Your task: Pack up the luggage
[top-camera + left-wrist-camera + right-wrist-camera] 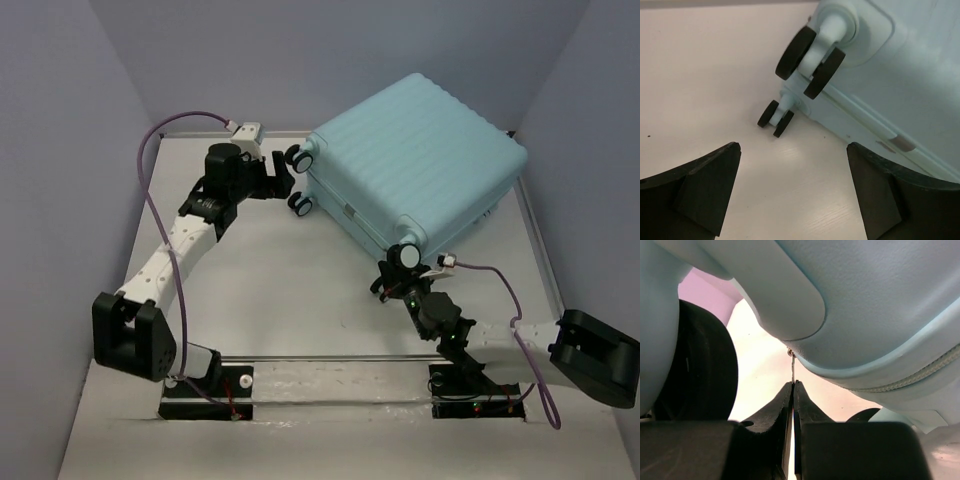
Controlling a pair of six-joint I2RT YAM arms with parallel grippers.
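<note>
Lying shut on the tabletop (300, 290), back right, the luggage (415, 160) pointed its wheels (810, 60) at the wide-spread left gripper (792, 149). The right gripper (793, 385) pinched a thin zip pull (792, 365), probably to unzip it for packing.

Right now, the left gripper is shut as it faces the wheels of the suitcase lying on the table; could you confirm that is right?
Not quite. The left gripper does face the wheels of the suitcase lying on the table, but it is open wide, with nothing in it and clear of the wheels. The left wrist view shows this.
</note>
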